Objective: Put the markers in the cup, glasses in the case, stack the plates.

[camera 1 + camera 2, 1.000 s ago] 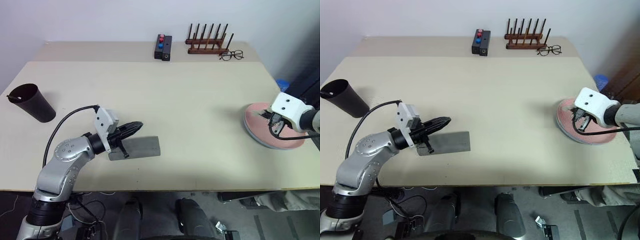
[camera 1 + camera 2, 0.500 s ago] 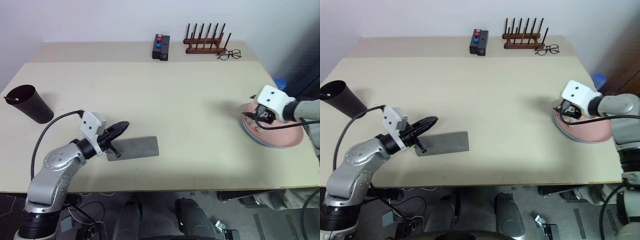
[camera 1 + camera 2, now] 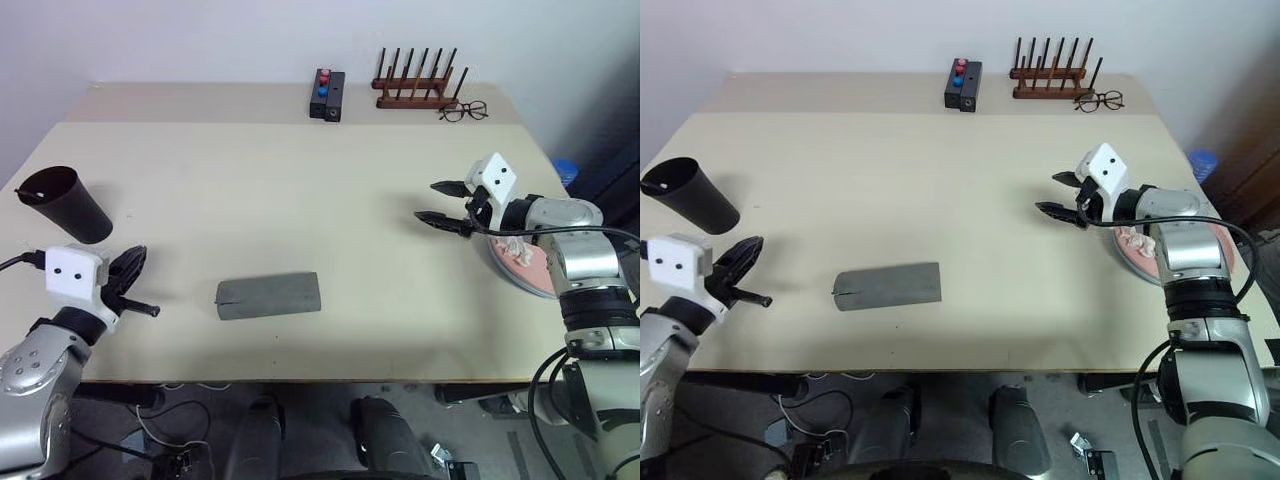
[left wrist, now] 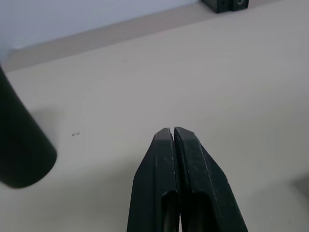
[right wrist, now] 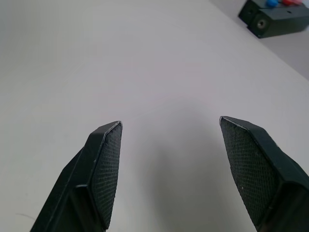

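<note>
L gripper [image 3: 133, 268] hangs over the table's [image 3: 300, 190] front-left corner, arm bent, fingers pressed together, holding nothing. R gripper [image 3: 440, 203] reaches in from the right edge, fingers spread wide, empty. Case [image 3: 268, 296] lies closed near the front edge. Cup [image 3: 65, 204] stands at the left edge. Pink plate [image 3: 535, 272] at the right edge, mostly hidden behind the R arm.

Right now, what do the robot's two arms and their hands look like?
Both arms are silver-grey metal with rounded joints. Each wrist carries a white boxy block with small dark dots. The left hand and the right hand each have two black tapered fingers; the right fingers' inner faces are finely textured. Black cables run along both arms.
</note>
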{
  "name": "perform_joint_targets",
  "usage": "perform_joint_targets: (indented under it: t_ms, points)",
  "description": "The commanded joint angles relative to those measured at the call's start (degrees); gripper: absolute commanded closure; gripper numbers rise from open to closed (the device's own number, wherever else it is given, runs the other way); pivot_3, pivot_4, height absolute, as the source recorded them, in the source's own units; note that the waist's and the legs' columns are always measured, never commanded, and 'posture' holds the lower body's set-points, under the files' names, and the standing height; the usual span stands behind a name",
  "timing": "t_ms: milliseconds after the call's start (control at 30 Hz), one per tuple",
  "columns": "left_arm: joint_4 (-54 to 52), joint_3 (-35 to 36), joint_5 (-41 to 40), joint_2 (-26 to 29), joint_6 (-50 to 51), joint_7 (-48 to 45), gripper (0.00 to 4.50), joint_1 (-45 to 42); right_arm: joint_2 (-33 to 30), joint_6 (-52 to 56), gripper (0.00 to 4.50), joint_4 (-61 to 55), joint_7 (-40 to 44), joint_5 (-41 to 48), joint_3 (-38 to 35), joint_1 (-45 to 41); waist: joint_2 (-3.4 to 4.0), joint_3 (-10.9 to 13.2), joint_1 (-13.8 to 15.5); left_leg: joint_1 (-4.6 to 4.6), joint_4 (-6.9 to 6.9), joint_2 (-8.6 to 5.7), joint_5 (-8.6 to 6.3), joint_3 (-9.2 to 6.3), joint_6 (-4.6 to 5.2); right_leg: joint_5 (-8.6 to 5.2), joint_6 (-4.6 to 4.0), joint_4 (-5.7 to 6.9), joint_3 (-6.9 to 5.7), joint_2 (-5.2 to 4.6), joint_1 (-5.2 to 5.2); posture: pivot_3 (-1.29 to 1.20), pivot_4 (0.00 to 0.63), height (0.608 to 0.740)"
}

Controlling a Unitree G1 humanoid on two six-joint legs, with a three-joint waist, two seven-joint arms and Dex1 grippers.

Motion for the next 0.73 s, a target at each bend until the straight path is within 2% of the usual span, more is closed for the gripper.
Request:
perform_joint_targets:
  t_ms: [33,300,533,733]
  points:
    - [-3.49,2.83,-0.88,-0.15,-0.28,0.83,4.50,0.77,0.44,-1.29,1.24,2.40,1.09,1.29,-1.72,-1.32,0.00,0.00,-0.18,0.00,-0.02,0.01,0.00,0.00,0.00,0.00,0.00,0.01,0.00,0.01,-0.02,0.00,0.150,0.740]
    - [-3.70,0.29,-0.14,-1.36,0.58,3.33,4.50,-1.79,0.32,-2.29,1.24,3.49,0.86,0.65,-1.78,-0.80,0.01,0.00,-0.38,0.01,-0.03,0.02,0.00,0.00,0.00,0.00,0.01,0.04,0.00,0.02,-0.04,0.00,0.150,0.740]
    - [-4.76,-3.81,1.54,-2.65,3.48,6.47,4.50,-2.74,2.94,-5.41,1.24,7.77,-0.41,-1.33,-0.07,-3.53,0.01,0.00,-0.43,0.01,-0.03,0.02,0.00,0.00,0.00,0.00,0.01,0.05,0.00,0.04,-0.04,0.00,0.150,0.740]
    - [-6.57,-2.95,-0.03,-3.54,4.60,7.15,4.50,-2.18,4.52,-5.33,1.24,6.58,-0.84,-1.15,-0.50,-3.11,0.01,0.01,-0.39,0.00,-0.04,0.02,0.00,0.00,0.00,0.01,0.02,0.05,0.00,0.04,-0.05,0.00,0.150,0.740]
